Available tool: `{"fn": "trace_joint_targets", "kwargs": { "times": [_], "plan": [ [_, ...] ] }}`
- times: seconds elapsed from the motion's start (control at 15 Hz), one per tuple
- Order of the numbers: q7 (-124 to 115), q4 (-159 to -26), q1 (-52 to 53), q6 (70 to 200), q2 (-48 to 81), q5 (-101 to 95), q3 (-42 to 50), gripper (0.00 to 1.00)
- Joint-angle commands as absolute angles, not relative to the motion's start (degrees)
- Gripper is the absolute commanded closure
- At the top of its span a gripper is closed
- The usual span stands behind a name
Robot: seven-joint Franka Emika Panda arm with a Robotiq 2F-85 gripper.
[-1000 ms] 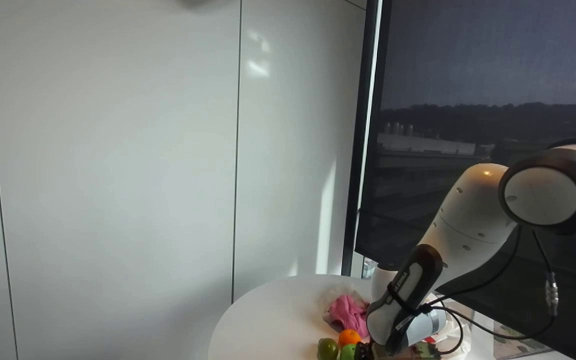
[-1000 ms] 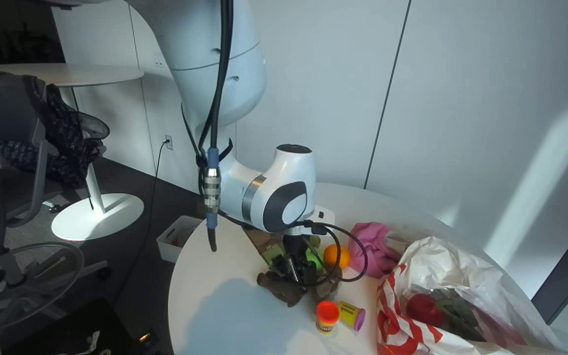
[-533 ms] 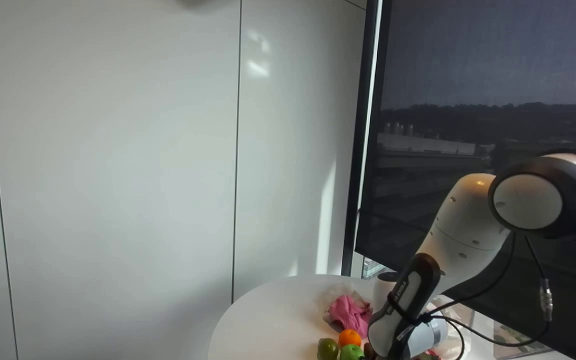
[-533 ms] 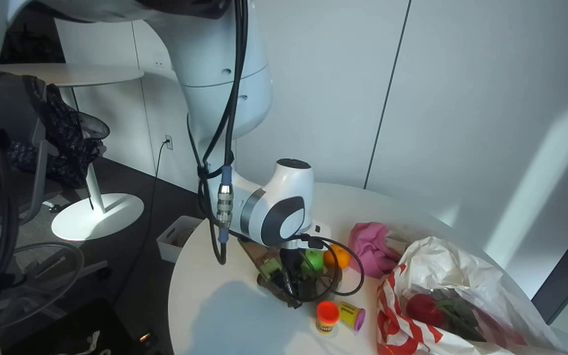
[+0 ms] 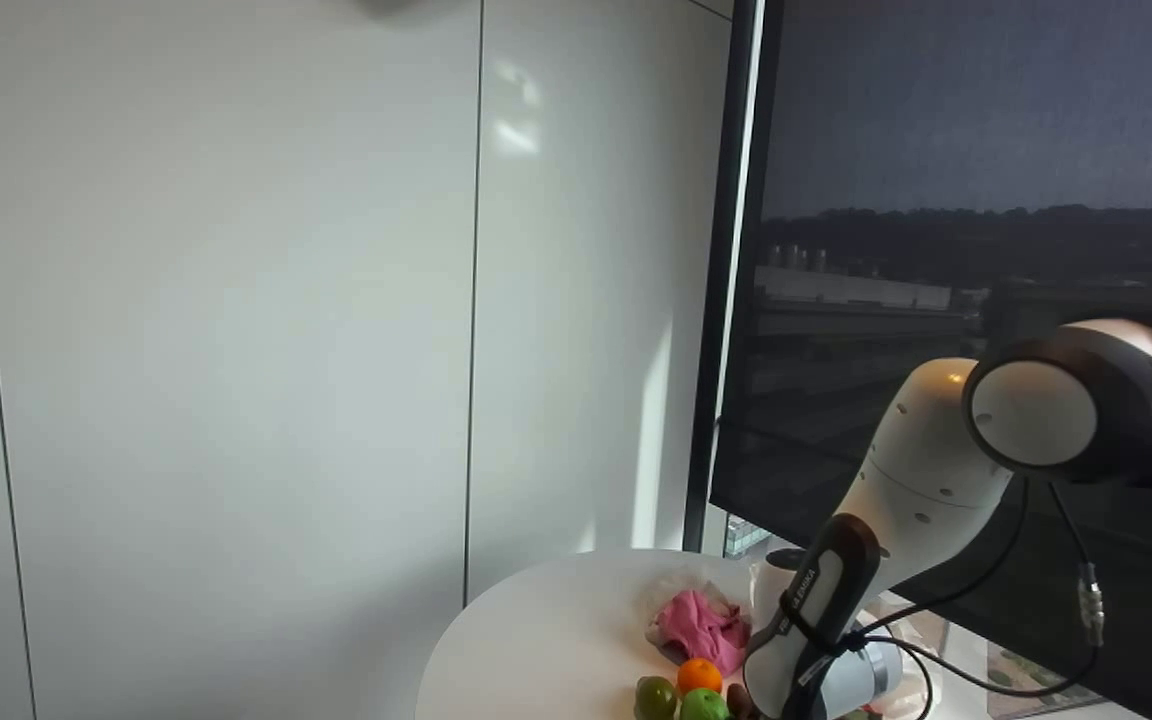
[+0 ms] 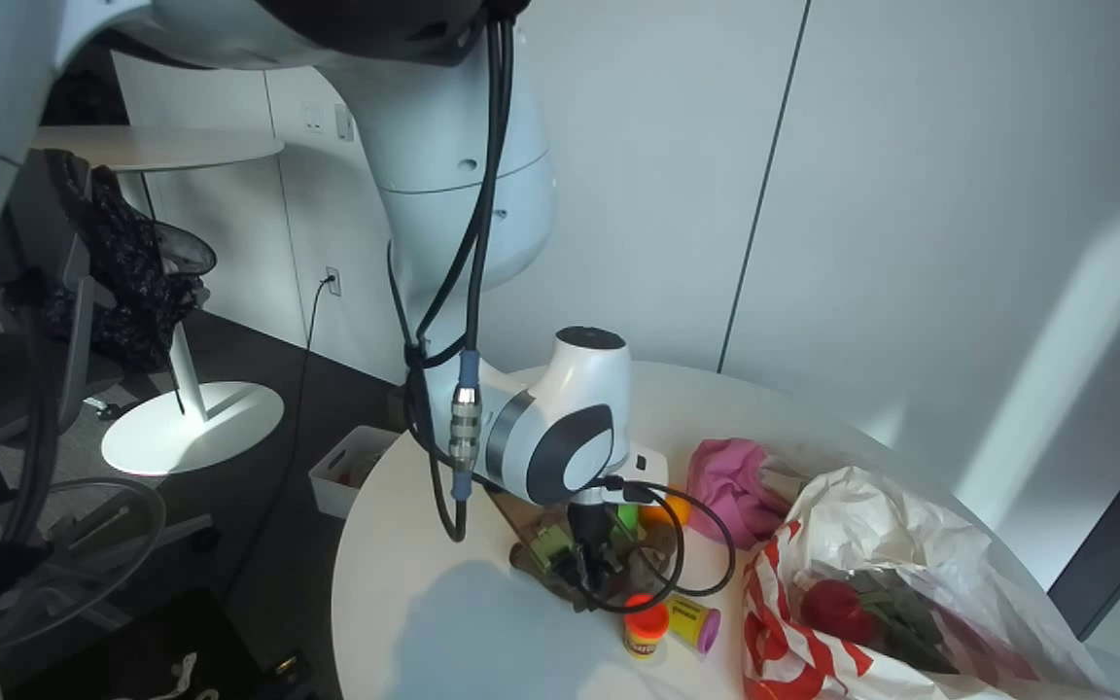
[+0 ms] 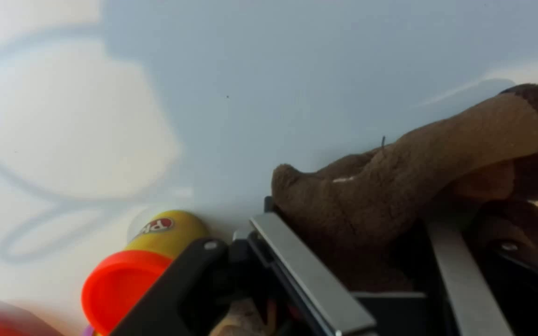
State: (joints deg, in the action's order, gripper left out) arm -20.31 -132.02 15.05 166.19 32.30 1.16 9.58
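My gripper (image 7: 355, 212) points down at the table with its fingers partly open and closing. A brown plush toy (image 7: 367, 196) with dark-tipped limbs lies between the fingers in the wrist view, and its lower part is in deep shadow. Whether the pads press on it I cannot tell. In an exterior view the gripper (image 6: 594, 564) is low over the plush toy (image 6: 541, 574), partly hidden by the arm's cables. A yellow tub with an orange-red lid (image 7: 124, 284) stands just beside the left finger in the wrist view. In the remaining exterior view the gripper is out of sight.
A yellow tub with a purple lid (image 6: 694, 624), an orange (image 5: 699, 677), a green apple (image 5: 704, 705), a dark green fruit (image 5: 655, 698) and a pink cloth (image 5: 704, 630) lie nearby. A green-brown object (image 6: 550, 540) lies behind the toy. A white-red bag (image 6: 803, 632) stands at the right.
The arm has moved down, bringing the gripper lower onto the plush toy. Lately it has also shifted slightly toward the tubs. The green apple shows more in an exterior view. The tubs have not moved.
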Motion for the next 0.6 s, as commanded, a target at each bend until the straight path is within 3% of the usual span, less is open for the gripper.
{"fn": "trace_joint_targets", "kwargs": {
  "times": [0.0, 0.13, 0.53],
  "plan": [
    [-20.2, -131.9, 14.6, 166.3, 31.8, 1.1, 9.4, 0.73],
    [-20.1, -132.4, 14.2, 164.6, 30.2, 1.6, 8.6, 0.85],
    [-23.4, -133.4, 14.3, 156.5, 24.3, 2.3, 8.3, 0.86]
  ]
}}
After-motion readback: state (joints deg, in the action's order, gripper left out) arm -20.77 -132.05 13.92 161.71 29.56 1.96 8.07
